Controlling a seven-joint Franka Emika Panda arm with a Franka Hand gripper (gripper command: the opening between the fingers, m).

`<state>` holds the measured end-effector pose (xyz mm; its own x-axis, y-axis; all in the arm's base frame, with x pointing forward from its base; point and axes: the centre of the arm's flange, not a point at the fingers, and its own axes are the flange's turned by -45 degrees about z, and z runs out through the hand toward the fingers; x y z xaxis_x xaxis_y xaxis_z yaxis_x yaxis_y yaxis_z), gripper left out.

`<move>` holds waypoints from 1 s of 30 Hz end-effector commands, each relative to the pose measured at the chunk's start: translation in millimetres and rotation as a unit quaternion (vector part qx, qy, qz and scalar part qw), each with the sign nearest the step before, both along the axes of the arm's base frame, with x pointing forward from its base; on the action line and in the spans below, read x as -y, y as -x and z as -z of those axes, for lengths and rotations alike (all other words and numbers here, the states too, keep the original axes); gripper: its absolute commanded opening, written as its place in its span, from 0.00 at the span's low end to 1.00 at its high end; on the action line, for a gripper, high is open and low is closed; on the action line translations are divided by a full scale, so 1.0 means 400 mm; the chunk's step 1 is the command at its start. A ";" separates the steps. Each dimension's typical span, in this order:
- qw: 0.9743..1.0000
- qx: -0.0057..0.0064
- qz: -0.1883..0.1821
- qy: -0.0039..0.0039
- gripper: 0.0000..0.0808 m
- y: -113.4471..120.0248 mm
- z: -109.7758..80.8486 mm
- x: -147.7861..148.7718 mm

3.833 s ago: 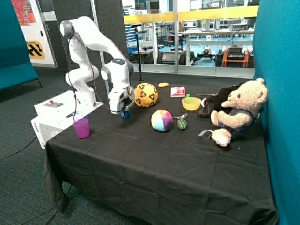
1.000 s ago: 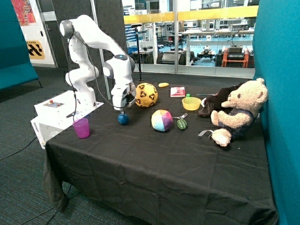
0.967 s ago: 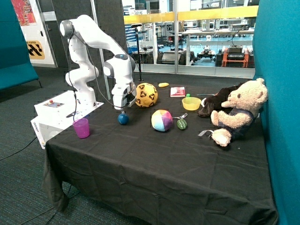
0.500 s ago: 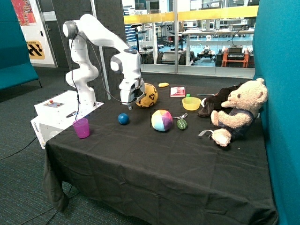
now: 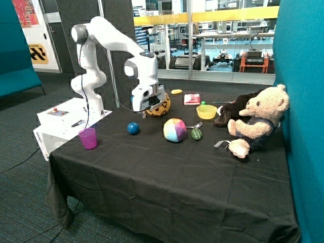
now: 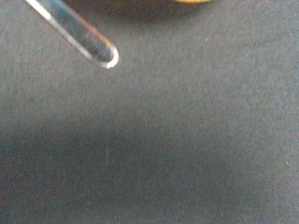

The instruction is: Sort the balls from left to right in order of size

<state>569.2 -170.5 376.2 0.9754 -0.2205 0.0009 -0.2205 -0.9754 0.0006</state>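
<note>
The small blue ball (image 5: pixel 132 128) rests alone on the black cloth, nearest the purple cup. The pastel panelled ball (image 5: pixel 174 130) lies further along the same row. Behind them sits the large yellow ball (image 5: pixel 161 105) with black triangles, partly covered by my gripper (image 5: pixel 147 112). The gripper hangs open and empty well above the cloth on the yellow ball's near side. In the wrist view one fingertip (image 6: pixel 100 50) shows over bare cloth, with a sliver of the yellow ball (image 6: pixel 191 1) at the edge.
A purple cup (image 5: pixel 87 137) stands near the table's corner by the robot base. A small green striped toy (image 5: pixel 196 133) lies beside the panelled ball. Behind are a yellow bowl (image 5: pixel 206 112), a pink booklet (image 5: pixel 192 98) and a teddy bear (image 5: pixel 255 121).
The gripper let go of the blue ball, which now lies on the cloth. It rose and swung across to the yellow ball.
</note>
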 end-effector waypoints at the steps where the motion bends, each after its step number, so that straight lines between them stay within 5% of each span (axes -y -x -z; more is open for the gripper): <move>1: 0.999 0.000 0.048 0.000 0.93 -0.049 0.009 -0.010; 14: 0.999 0.000 0.045 0.000 0.92 -0.144 0.013 -0.098; 30: 0.999 0.000 0.053 0.000 0.95 -0.232 0.025 -0.075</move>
<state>640.2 -136.1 367.3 0.9503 -0.3113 0.0018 -0.3113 -0.9503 0.0003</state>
